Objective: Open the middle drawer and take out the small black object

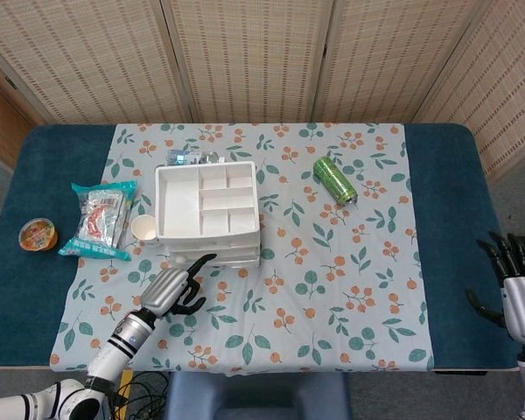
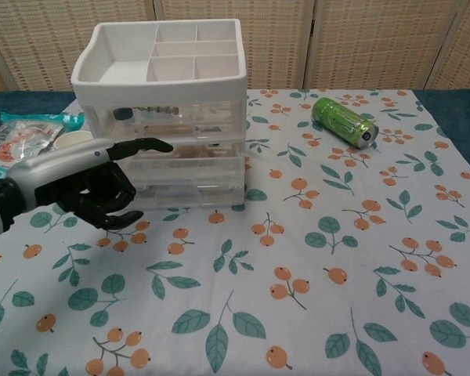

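Observation:
A white drawer unit [image 1: 208, 214] [image 2: 168, 117] with clear drawers and a divided top tray stands left of centre on the floral cloth. All its drawers are closed. The middle drawer [image 2: 180, 153] shows pale contents through its front; I cannot make out a small black object in it. A small dark shape [image 2: 122, 113] shows in the top drawer. My left hand [image 1: 175, 289] [image 2: 94, 184] is in front of the unit, holding nothing, one finger stretched out with its tip at the middle drawer's front. My right hand [image 1: 512, 284] hovers at the table's right edge, fingers spread.
A green can [image 1: 334, 180] [image 2: 343, 121] lies on its side right of the unit. A paper cup [image 1: 143, 228] [image 2: 74, 141], a snack bag [image 1: 101, 219] and a small orange-lidded tub [image 1: 37, 234] sit to the left. Shiny wrappers [image 1: 188, 157] lie behind the unit.

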You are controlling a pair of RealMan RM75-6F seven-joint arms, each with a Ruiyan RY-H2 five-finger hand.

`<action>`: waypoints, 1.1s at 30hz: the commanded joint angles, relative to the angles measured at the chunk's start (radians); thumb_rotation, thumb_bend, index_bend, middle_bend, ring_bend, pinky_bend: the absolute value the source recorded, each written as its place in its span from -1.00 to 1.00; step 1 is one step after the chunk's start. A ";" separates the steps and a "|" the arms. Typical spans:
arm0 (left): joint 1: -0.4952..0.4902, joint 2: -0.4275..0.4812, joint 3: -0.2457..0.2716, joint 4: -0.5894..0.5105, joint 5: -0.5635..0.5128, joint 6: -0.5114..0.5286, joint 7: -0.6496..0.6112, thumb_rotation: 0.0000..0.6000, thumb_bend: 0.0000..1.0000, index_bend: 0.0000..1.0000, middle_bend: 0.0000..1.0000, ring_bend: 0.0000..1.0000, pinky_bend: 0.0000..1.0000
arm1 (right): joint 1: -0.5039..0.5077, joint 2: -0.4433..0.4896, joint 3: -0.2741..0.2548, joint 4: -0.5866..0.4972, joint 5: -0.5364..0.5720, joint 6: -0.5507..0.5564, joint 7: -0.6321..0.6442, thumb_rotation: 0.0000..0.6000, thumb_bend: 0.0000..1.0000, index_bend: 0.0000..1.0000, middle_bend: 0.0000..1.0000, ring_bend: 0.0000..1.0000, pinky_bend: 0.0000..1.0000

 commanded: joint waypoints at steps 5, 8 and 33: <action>-0.021 0.015 -0.008 -0.033 -0.032 -0.024 0.054 1.00 -0.23 -0.49 0.72 0.89 1.00 | 0.000 -0.002 0.001 0.009 0.003 -0.002 0.008 1.00 -0.42 -0.76 -0.84 -0.91 -0.86; -0.022 0.023 -0.003 -0.045 -0.023 -0.021 0.057 1.00 -0.23 -0.42 0.72 0.90 1.00 | 0.000 -0.004 0.002 0.012 0.005 -0.003 0.011 1.00 -0.42 -0.76 -0.84 -0.91 -0.86; -0.016 0.180 0.086 -0.212 0.067 -0.036 0.077 1.00 -0.23 -0.32 0.72 0.89 1.00 | 0.006 -0.003 0.005 0.003 0.006 -0.010 -0.002 1.00 -0.42 -0.76 -0.84 -0.92 -0.86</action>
